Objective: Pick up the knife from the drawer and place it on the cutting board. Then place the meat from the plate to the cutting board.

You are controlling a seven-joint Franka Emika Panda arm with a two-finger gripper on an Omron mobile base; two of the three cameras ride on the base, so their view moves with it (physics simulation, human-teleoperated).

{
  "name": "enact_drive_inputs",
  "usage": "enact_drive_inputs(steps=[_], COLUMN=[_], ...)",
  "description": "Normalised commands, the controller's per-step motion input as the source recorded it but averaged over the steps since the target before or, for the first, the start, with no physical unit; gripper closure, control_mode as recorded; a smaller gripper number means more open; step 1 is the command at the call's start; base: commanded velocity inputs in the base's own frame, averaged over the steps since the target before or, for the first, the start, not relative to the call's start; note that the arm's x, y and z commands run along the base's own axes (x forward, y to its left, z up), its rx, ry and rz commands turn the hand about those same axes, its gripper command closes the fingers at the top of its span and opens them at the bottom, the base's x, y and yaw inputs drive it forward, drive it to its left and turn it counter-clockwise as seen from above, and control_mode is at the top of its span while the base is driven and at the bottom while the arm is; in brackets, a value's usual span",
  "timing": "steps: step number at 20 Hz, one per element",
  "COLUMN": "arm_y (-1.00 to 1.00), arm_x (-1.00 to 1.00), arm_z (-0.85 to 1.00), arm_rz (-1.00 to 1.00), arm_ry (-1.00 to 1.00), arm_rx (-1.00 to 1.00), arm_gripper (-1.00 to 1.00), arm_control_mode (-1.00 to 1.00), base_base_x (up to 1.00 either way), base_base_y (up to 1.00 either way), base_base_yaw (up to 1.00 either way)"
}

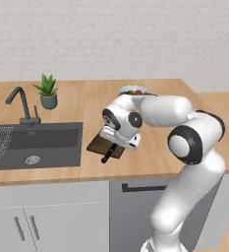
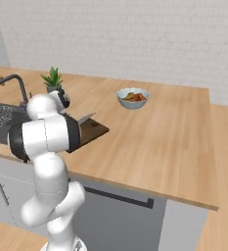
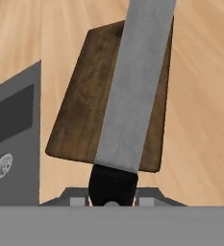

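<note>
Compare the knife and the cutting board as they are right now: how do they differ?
The knife is slim, with a silver-grey blade and black handle; the cutting board is a broad, dark brown wooden rectangle. The knife is held in the shut gripper above the counter; the cutting board lies flat on it. The knife's blade runs lengthwise over the board. Both are flat and thin.

Black-handled knife (image 3: 135, 91) held above the dark brown cutting board (image 3: 92, 110), blade pointing along it

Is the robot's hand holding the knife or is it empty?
Holding it. The gripper is shut on the knife handle, its blade over the cutting board.
</note>
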Motion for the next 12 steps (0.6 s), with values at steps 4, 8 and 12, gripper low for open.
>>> enact_drive_inputs(steps=[4,8,12], arm_y=[-0.03,-0.02,-0.01], arm_x=[1.0,1.0,0.99], arm_z=[-0.2,-0.28,-0.41], arm_rz=[-0.07,0.0,0.0], arm_ry=[0.13,0.04,0.05], arm_rx=[0.0,0.0,-0.04], arm_gripper=[1.0,1.0,1.0], arm_control_mode=[-1.0,-1.0,-1.0], base_base_x=[0.0,0.0,0.0], base_base_y=[0.0,0.0,0.0], base_base_yaw=[0.0,0.0,0.0])
